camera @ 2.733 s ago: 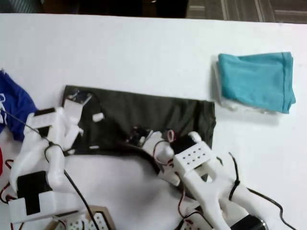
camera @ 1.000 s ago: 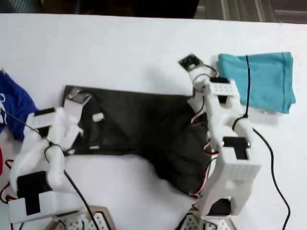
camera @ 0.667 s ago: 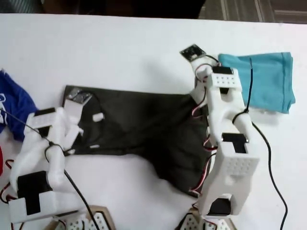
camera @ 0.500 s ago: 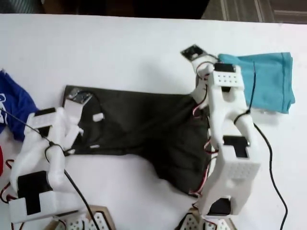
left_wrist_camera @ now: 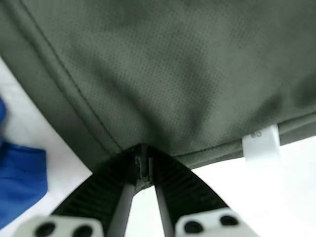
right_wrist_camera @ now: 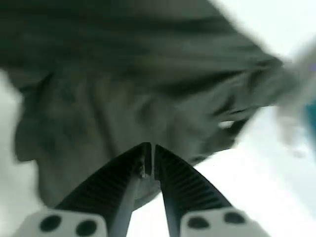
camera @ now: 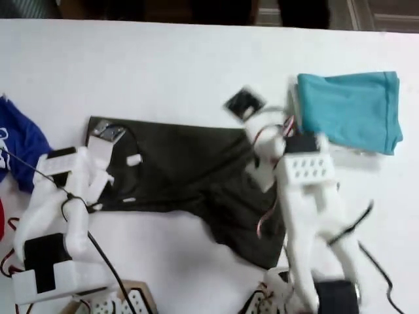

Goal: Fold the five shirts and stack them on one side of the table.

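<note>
A dark olive shirt (camera: pixel 190 176) lies spread across the middle of the table, its lower right part bunched out toward the front. My left gripper (camera: pixel 97 195) sits at the shirt's lower left corner and is shut on the hem (left_wrist_camera: pixel 140 158), beside a white tag (left_wrist_camera: pixel 261 145). Over the shirt's right part hangs my right gripper (camera: pixel 258 163), raised and shut (right_wrist_camera: pixel 148 155), with no cloth seen between its fingertips. A folded teal shirt (camera: pixel 350 111) rests on a white one (camera: pixel 308 140) at the right.
A blue shirt (camera: pixel 16 147) lies crumpled at the left edge, close to my left arm, with a bit of red cloth (camera: pixel 2 219) below it. The far strip of the white table (camera: pixel 163 59) is bare. The right arm covers the shirt's right edge.
The right arm left the shirt's lower edge, swung up beside the teal shirt, and has now drawn back left and toward the front. The shirt's lower right flap got dragged out. The left arm stayed still.
</note>
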Controlling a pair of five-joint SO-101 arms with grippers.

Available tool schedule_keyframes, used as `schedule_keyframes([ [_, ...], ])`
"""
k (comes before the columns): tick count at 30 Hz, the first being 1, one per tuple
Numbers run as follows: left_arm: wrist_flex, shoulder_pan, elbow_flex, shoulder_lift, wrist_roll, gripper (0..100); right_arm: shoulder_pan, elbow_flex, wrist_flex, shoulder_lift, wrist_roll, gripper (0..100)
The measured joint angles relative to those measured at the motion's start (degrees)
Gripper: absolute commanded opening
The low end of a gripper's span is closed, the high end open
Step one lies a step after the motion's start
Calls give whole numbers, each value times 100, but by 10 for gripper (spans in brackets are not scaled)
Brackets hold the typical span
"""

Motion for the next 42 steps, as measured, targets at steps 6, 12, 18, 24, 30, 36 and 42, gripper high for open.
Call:
schedule_keyframes([
  [6, 0, 0, 0, 0, 0, 26, -712, 1371, -123, -457, -9, 201],
  [12, 0, 0, 0, 0, 0, 26, -1266, 1723, -193, -413, 0, 202],
  [18, 0, 0, 0, 0, 0, 26, -1486, 1741, -888, 237, -220, 204],
  [24, 0, 0, 0, 0, 0, 26, -1653, 1574, -1196, 1134, -527, 201],
  [30, 0, 0, 0, 0, 0, 26, -1626, 1169, -1240, 1670, -554, 40],
  [36, 0, 0, 0, 0, 0, 26, -1609, 1073, -1442, 1723, -545, 21],
  [42, 0, 0, 0, 0, 0, 26, -1618, 1073, -932, 853, -536, 18],
])
